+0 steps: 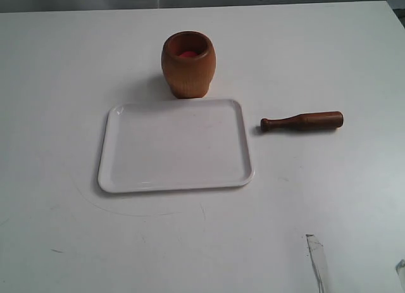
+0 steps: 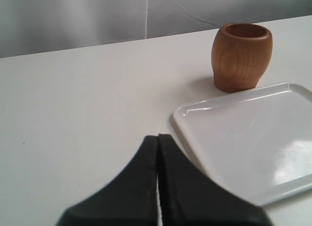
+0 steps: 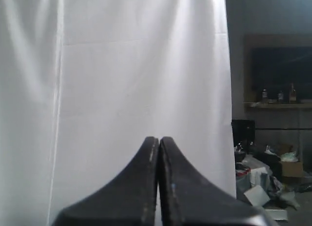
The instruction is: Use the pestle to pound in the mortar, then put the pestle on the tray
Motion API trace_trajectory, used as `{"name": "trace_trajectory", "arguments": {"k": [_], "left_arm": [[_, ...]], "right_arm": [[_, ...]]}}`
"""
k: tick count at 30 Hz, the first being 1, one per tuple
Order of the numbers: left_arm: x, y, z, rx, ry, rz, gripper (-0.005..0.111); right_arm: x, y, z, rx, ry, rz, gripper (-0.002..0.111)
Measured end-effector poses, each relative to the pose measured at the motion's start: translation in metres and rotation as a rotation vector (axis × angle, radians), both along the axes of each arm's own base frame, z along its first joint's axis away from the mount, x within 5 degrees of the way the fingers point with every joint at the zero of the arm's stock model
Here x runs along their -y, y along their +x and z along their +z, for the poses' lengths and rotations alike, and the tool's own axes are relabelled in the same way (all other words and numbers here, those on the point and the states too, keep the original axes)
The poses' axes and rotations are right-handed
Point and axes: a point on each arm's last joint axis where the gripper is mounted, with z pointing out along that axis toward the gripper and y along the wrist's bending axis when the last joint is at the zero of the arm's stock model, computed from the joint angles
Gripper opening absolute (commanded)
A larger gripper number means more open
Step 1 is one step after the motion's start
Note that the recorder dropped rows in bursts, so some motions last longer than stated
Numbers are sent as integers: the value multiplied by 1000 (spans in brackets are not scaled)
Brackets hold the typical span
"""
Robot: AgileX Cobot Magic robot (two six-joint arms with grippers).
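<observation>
Well apart from closed, empty left fingers (image 2: 139, 187) and right fingers (image 3: 139, 187); pestle (image 1: 302, 121) flat on table (image 1: 63, 84) beside tray (image 1: 177, 147).

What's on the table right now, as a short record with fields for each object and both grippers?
tray: flat on the table, nothing on it
mortar: upright, beyond the tray's far rim, reddish inside
pestle: lying on the table right of the tray, apart, knob end toward it
left gripper: fingers shut, empty, near the tray
right gripper: fingers shut, empty, facing a white curtain
</observation>
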Motion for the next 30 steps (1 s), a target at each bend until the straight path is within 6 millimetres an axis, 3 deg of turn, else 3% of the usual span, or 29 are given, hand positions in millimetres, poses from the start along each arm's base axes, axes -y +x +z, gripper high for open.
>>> {"name": "trace_trajectory", "arguments": {"k": [6,9,13,17,20,26,30], "left_arm": [[0,0,0,0,0,0,0],[0,0,0,0,0,0,0],[0,0,0,0,0,0,0],[0,0,0,0,0,0,0],[0,0,0,0,0,0,0],[0,0,0,0,0,0,0],[0,0,0,0,0,0,0]], "right_arm": [[-14,30,66,-205,-280,87,0],[-23,57,87,-297,-387,177,0],[-38,102,98,-450,-514,313,0],[-56,155,83,-611,-646,423,0],[-70,192,62,-721,-777,457,0],[-108,259,-16,-993,-1065,550,0],[-132,292,-82,-1137,-1215,673,0]]}}
